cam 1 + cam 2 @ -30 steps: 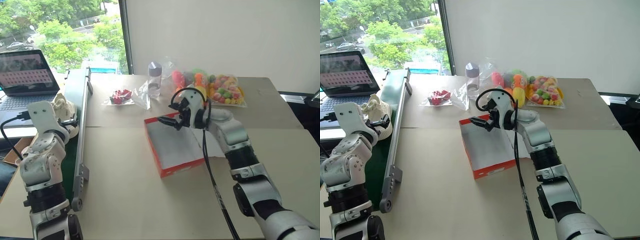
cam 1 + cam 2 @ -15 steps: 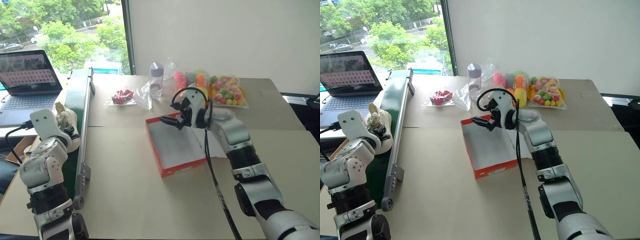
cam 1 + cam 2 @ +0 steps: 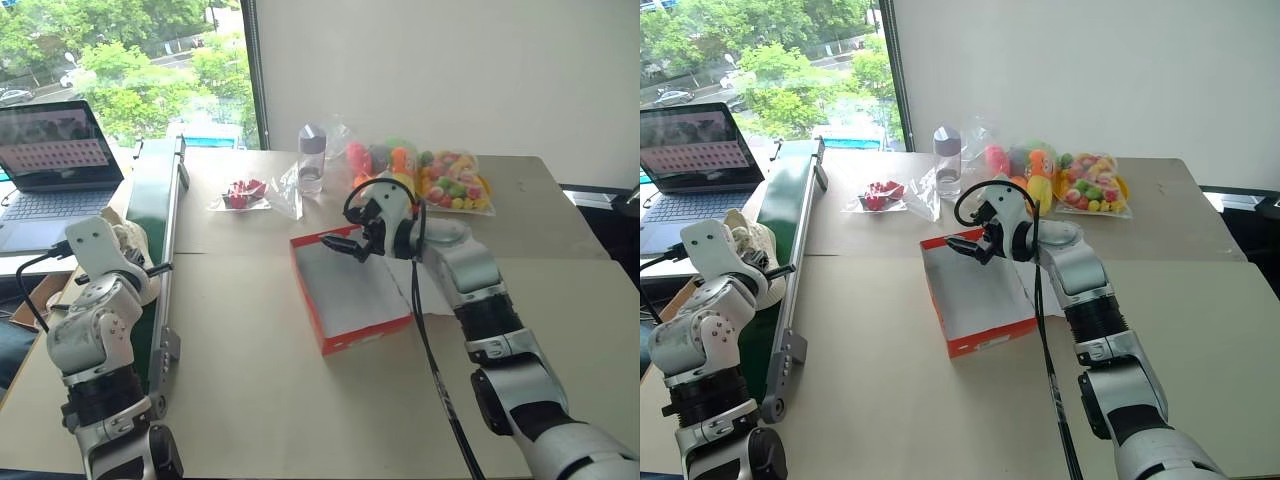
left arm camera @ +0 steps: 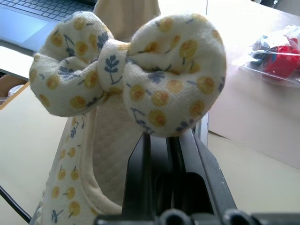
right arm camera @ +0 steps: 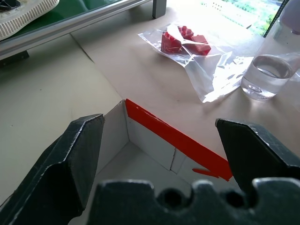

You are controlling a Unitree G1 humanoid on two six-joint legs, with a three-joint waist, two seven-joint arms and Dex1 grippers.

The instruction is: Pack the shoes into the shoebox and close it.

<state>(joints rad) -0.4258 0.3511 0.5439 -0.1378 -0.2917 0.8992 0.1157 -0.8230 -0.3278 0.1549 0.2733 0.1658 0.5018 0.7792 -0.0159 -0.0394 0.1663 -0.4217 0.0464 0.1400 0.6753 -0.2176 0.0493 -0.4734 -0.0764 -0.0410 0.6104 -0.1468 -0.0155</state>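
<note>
Bench (image 3: pixel 260 390) of pale cardboard colour carries the shoebox (image 3: pixel 350 292), red-orange outside and white inside, lying empty near the middle. The right claw (image 3: pixel 338 243) hovers over the box's far corner with its fingers spread wide, holding nothing. At the left, a long green tray (image 3: pixel 152 205) runs along the bench edge, and the left claw (image 3: pixel 128 262) sits on it, closed on a cream shoe (image 3: pixel 128 240). A laptop (image 3: pixel 55 160) stands beyond the tray. Farther back are a water bottle (image 3: pixel 312 158), a clear bag of red pieces (image 3: pixel 240 193) and a bag of coloured toys (image 3: pixel 452 180).

Left wrist view: the two black fingers (image 4: pixel 140 164) lie pressed together, pinching the shoe (image 4: pixel 93 136) under its bow (image 4: pixel 136 70), cream fabric dotted with yellow.

Right wrist view: the fingers (image 5: pixel 70 159) stand far apart above the shoebox's corner (image 5: pixel 150 136); the same cream shoe (image 5: pixel 23 14), with its ribbed sole, lies on the tray.
</note>
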